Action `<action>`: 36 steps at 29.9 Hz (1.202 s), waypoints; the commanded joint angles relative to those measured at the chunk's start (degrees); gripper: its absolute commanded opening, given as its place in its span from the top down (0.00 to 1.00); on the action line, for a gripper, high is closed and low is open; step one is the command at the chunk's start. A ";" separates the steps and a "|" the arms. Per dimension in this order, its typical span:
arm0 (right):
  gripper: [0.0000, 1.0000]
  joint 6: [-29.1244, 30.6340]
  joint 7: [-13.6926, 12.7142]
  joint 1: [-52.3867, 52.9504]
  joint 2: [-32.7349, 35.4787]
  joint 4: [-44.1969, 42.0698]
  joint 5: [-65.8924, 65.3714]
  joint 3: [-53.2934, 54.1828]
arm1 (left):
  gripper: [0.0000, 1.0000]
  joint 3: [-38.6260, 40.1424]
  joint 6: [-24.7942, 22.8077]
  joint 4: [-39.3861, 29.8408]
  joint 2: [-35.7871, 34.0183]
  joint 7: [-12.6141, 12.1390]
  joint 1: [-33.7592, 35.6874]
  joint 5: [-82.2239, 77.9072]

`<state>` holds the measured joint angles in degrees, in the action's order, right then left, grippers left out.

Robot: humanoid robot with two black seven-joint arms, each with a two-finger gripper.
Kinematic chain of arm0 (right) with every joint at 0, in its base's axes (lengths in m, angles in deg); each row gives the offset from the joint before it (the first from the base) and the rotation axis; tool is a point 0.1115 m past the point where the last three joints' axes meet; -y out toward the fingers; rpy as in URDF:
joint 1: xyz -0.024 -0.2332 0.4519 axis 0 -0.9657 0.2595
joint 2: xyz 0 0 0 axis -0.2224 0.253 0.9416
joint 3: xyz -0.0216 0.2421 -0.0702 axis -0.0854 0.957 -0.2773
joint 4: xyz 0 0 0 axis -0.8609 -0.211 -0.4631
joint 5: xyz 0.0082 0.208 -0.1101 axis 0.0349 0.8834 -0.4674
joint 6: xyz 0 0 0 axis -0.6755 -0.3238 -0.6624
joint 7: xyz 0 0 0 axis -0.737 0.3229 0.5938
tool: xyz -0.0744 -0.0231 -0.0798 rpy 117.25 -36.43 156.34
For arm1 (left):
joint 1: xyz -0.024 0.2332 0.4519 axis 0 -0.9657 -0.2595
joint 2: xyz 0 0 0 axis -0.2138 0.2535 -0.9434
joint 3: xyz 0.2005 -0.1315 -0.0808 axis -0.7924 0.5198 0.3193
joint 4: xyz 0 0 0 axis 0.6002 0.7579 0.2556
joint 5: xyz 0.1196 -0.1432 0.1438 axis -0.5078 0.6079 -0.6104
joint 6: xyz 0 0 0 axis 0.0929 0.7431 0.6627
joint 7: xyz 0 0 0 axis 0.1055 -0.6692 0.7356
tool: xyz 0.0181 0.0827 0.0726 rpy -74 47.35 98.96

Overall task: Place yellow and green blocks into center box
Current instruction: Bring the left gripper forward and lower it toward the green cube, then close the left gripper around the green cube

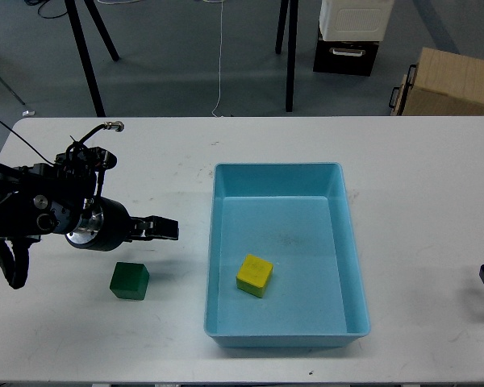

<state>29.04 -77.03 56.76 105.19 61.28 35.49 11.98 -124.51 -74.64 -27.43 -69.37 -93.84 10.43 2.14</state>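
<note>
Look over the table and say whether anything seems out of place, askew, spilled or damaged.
Nothing is spilled or damaged. One thing is out of place: the green block sits on the white table, left of the blue tray, while the yellow block already lies inside, turned slightly askew. The left gripper hovers near the green block.

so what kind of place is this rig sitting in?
Likely a robotics lab or workshop: a white table on a grey floor, black tripod legs behind it, a loose cable, and a wooden cabinet with an equipment case.
</note>
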 commanded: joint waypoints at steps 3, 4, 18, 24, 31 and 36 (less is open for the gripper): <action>0.00 0.00 -0.09 0.00 -0.18 -0.70 -0.09 -0.09 | 0.00 -0.63 0.86 0.09 0.00 0.47 -2.12 -2.32; 0.00 0.00 -0.09 0.00 -0.18 -0.61 0.00 -0.09 | 0.00 -0.54 1.30 0.09 0.00 0.65 -2.64 -2.49; 0.00 0.00 -0.09 -0.18 -0.79 -0.61 -0.09 0.00 | 0.00 -0.36 1.75 3.07 0.27 1.09 -6.16 -5.75; 0.00 0.00 -0.09 -0.18 -0.79 -0.61 -0.09 0.08 | 0.00 -0.63 1.57 2.90 0.00 1.09 -6.60 -6.53; 0.00 0.00 0.09 -0.27 -0.79 -0.61 -0.09 0.08 | 0.00 -0.63 1.40 2.37 -1.49 1.18 -6.69 -7.24; 0.00 0.00 -0.09 -0.27 -0.79 -0.61 -0.09 0.00 | 0.00 -0.72 1.31 2.11 -1.84 1.18 -7.22 -8.56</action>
<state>29.04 -76.98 56.50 104.40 60.67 35.40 12.03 -125.19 -73.26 -25.16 -71.00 -92.66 3.65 -5.83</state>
